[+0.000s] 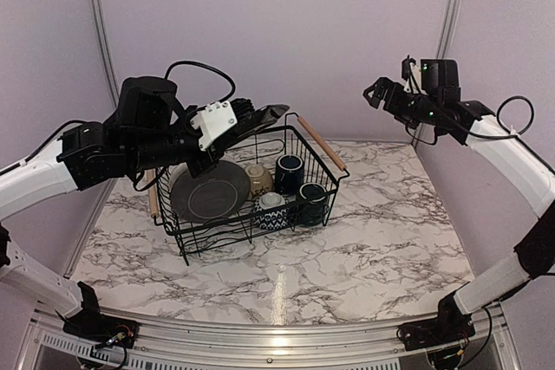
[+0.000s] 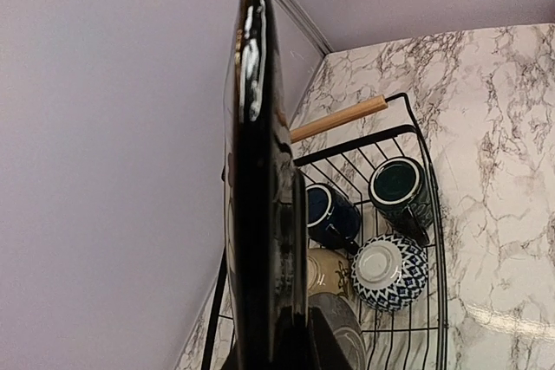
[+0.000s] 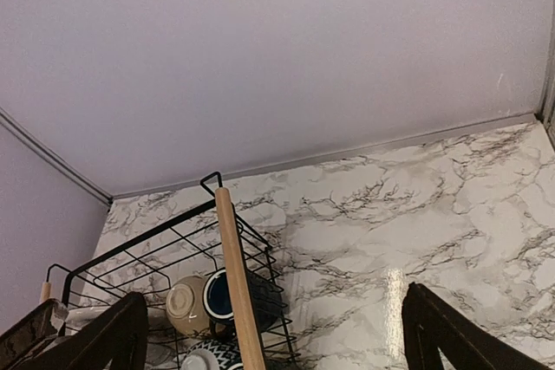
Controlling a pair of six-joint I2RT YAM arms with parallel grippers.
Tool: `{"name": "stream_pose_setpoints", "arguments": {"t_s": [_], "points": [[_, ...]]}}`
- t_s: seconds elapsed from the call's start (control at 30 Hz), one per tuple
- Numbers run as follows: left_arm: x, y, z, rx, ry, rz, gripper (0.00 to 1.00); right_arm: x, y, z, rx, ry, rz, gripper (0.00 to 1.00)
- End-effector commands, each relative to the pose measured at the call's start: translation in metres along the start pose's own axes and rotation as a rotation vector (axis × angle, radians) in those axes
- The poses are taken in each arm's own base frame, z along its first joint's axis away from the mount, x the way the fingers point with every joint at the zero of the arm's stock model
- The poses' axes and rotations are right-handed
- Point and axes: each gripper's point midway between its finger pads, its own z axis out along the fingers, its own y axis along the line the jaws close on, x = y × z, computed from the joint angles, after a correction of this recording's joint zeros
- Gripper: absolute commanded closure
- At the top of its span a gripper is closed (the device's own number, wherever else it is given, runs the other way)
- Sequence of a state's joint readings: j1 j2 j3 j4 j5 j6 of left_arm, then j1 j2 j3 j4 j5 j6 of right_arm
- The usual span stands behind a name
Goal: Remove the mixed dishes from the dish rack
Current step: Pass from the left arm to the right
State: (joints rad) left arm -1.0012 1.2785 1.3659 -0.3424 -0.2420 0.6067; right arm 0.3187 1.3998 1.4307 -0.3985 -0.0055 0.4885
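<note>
My left gripper is shut on a dark glossy plate and holds it in the air above the dish rack. In the left wrist view the plate stands edge-on between the jaws of this gripper. In the rack are a grey round plate, a cream bowl, a blue-and-white patterned bowl and two mugs, one navy and one dark green. My right gripper is open and empty, high up to the right of the rack.
The rack has wooden handles on the right and left. The marble table runs out to the right and front of the rack. Purple walls close the back and sides. The right wrist view shows the right handle and a mug.
</note>
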Motion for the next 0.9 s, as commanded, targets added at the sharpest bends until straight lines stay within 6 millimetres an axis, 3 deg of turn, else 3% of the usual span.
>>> {"name": "stream_pose_setpoints", "arguments": {"t_s": [0.0, 0.1, 0.23, 0.4, 0.53, 0.7, 0.87], "points": [[-0.099, 0.075, -0.039, -0.300, -0.388, 0.004, 1.00, -0.006, 0.034, -0.001, -0.151, 0.051, 0.128, 0.02], [-0.111, 0.066, -0.039, -0.286, -0.449, 0.023, 1.00, -0.003, 0.055, -0.004, -0.245, 0.098, 0.193, 0.02], [-0.105, 0.045, -0.020, -0.349, -0.419, 0.195, 1.00, 0.002, 0.084, -0.009, -0.397, 0.165, 0.311, 0.04], [-0.099, 0.038, 0.002, -0.441, -0.371, 0.296, 1.00, 0.008, 0.122, -0.013, -0.535, 0.249, 0.400, 0.05], [-0.093, 0.038, 0.006, -0.535, -0.382, 0.325, 1.00, 0.021, 0.149, -0.015, -0.573, 0.297, 0.414, 0.05], [-0.089, 0.035, 0.015, -0.617, -0.363, 0.377, 1.00, 0.048, 0.176, -0.015, -0.583, 0.361, 0.396, 0.08], [-0.083, 0.028, 0.022, -0.679, -0.336, 0.438, 1.00, 0.067, 0.181, -0.014, -0.533, 0.353, 0.386, 0.13]]}}
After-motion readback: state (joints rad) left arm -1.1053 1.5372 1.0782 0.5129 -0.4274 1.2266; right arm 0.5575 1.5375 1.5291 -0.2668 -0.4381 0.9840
